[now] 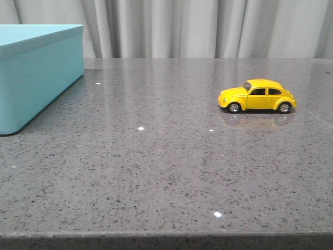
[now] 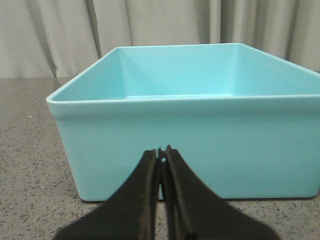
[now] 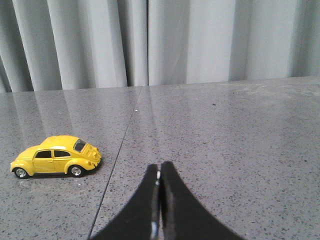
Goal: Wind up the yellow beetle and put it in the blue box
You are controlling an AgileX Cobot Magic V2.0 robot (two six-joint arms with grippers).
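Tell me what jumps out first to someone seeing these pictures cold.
The glossy yellow beetle stands alone on its wheels at the right of the grey speckled table, nose toward the left. The big blue box fills the far left corner, open-topped and empty in the left wrist view. Both the left gripper and right gripper are shut, holding nothing.

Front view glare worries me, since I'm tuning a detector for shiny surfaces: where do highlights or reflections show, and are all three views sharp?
Front view: small bright glints dot the table, and the yellow beetle casts a faint reflection beneath itself. Right wrist view: the curtain mirrors in the tabletop; the beetle is sharp. Left wrist view: the blue box is evenly lit and matte, without glare.
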